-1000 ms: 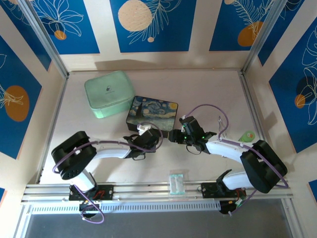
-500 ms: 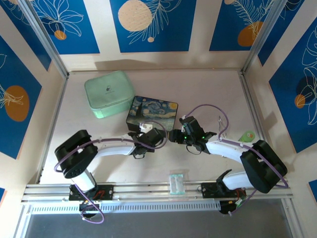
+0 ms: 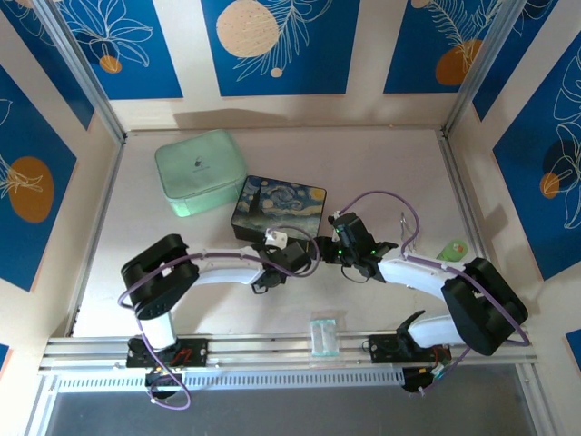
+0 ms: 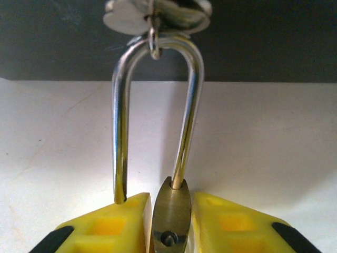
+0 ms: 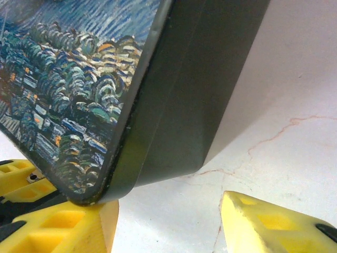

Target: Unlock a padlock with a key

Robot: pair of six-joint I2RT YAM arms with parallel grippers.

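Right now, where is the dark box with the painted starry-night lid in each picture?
Top external: dark painted box, mid-table, right of the mint-green case.
Left wrist: its dark side wall along the top edge.
Right wrist: its corner, upper left.
Shared landmark: the pale tabletop.

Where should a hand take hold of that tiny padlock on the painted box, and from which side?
Take the padlock by its brass body, pinched across the two flat faces, coming from the end opposite the shackle. The shackle is hooked through the clasp of the painted box, so only the body is free. The left hand grips it that way.
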